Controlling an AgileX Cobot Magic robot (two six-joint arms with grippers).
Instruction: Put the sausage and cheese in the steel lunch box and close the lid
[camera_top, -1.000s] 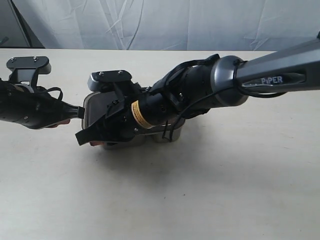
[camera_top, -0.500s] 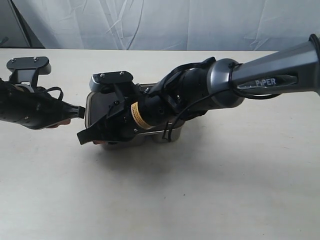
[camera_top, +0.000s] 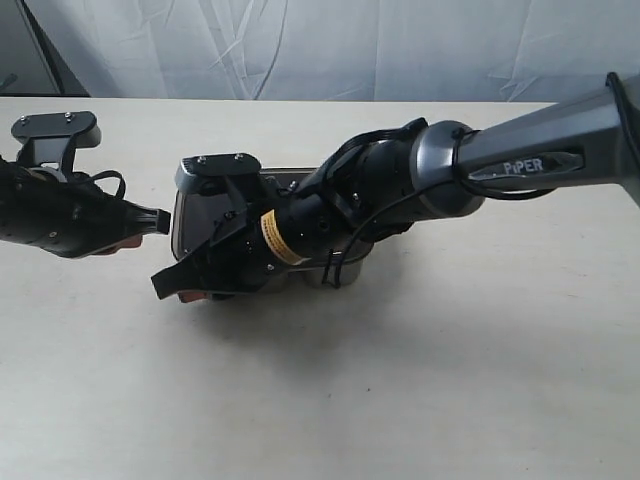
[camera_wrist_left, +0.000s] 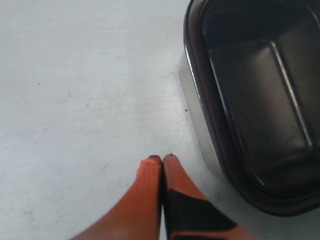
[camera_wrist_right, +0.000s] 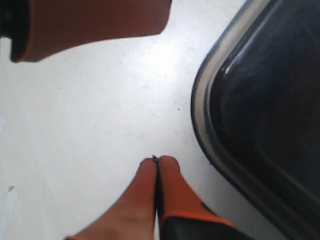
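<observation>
Steel lunch box noted left of centre in the exterior view, largely hidden under the right arm. Dark lid judged seated on it. Sausage and cheese not seen. Left gripper and right gripper clenched, empty, beside the box. Lid judged rigid and slick, best pressed at the rim.

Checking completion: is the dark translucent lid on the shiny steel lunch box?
On: the dark lid caps the steel lunch box; dividers show dimly through it.

Left claw, right claw near steel lunch box left end.
</observation>
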